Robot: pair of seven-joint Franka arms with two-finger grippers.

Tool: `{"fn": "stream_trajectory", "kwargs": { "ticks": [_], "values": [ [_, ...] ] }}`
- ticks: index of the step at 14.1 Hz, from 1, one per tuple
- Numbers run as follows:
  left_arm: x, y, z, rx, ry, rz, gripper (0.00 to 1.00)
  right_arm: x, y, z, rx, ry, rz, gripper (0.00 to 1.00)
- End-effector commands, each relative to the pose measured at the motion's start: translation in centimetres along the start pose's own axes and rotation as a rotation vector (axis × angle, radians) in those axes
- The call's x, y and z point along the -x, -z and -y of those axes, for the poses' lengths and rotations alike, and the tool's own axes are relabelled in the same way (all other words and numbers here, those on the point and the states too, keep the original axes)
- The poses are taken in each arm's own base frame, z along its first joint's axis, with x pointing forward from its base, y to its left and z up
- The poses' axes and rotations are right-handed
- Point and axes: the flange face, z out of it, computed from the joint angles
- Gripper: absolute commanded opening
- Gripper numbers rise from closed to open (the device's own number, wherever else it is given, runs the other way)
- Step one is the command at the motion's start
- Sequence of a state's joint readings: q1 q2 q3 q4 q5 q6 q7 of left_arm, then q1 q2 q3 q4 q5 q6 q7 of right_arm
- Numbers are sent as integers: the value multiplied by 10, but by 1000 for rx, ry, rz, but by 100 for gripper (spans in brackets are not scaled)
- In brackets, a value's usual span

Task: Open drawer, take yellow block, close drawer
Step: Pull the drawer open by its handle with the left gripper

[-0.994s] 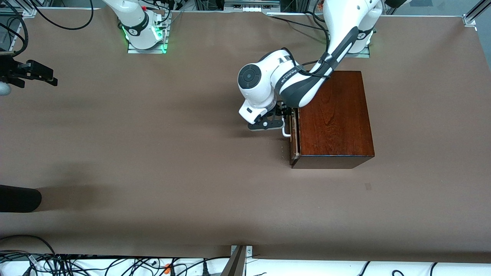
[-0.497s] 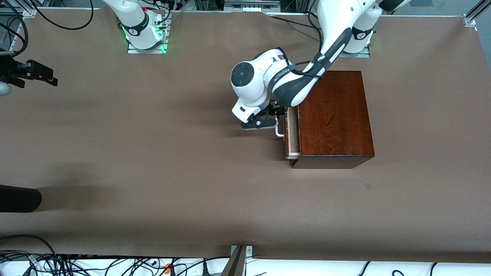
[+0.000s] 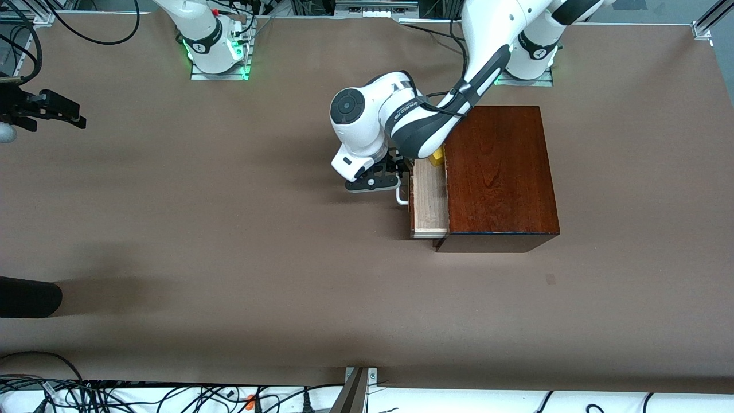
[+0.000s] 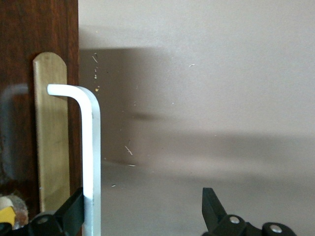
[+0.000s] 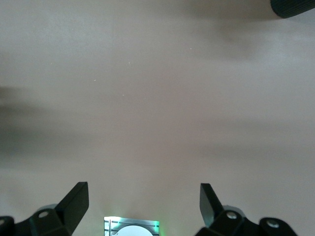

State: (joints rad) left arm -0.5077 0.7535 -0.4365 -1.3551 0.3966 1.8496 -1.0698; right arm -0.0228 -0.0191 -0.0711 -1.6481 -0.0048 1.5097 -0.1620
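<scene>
Front view puts the task in its first step. The drawer stands part-way out of the dark wooden box, which sits at about two o'clock from the middle of the counter. Its pale tray projects from the box's nine-o'clock face, toward the right arm's end of the counter.

The yellow block lies in the tray at its twelve-o'clock end. It is tight against the box's edge and half hidden under the left arm's wrist.

The left arm reaches down from its base at one o'clock, elbow bent over the box's corner and wrist turned level. The left gripper is low in front of the drawer at the white handle.

In the left wrist view the jaws of this gripper are spread wide. The handle bar rests against the inside of one finger, hooked rather than clamped, so nothing is truly gripped.

The right gripper waits at nine o'clock over bare counter, jaws fully apart and empty.

Judging from this, the drawer probably needs a further pull toward nine o'clock so the block comes clear of the box. After that the handle must be released, and one gripper has to come down over the block from above.
</scene>
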Motion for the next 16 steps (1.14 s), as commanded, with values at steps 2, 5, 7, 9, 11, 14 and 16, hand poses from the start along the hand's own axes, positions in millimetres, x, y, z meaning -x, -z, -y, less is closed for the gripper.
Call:
{"fn": "stream_trajectory", "kwargs": {
  "ticks": [2,5,7,9,11,14,16],
  "values": [
    [9,10,-36,66,3,-24,100,3,1,0,-17,0,1,100],
    [10,17,-49,124,16,-50,100,3,2,0,-17,0,1,100],
    [12,18,-52,130,11,-51,100,3,2,0,-16,0,-1,100],
    [9,27,-54,155,17,-63,100,3,1,-1,-17,-1,2,100],
    [11,25,-58,158,12,-63,100,3,2,0,-16,0,-1,100],
    [12,31,-60,170,13,-71,100,3,1,0,-17,0,2,100],
    [10,35,-59,177,17,-75,100,3,1,-1,-17,-1,2,100]
  ]
}}
